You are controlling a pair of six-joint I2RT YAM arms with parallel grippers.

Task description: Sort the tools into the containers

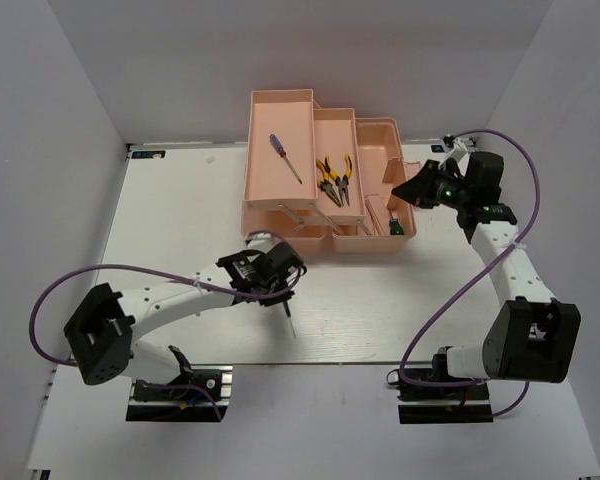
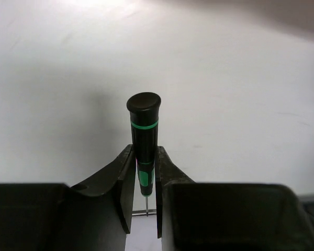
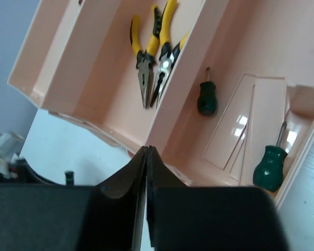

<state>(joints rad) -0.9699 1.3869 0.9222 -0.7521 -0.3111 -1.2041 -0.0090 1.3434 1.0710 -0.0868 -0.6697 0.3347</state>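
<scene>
Left gripper (image 2: pixel 145 159): clamping the dark green screwdriver (image 2: pixel 143 123) mid-handle, holding it over the counter (image 1: pixel 380 300) near the toolbox (image 1: pixel 252 160), likely for stowing. Right gripper (image 3: pixel 147 154): hovering clenched, empty, over the toolbox.

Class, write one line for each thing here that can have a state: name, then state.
Left end effector, shut on the green-banded screwdriver.
Right end effector, shut, empty.
Toolbox, open, trays spread.
Purple screwdriver, lying in the left tray.
Pliers, side by side in the middle tray.
Stubby green drivers, lying in the right section.
</scene>
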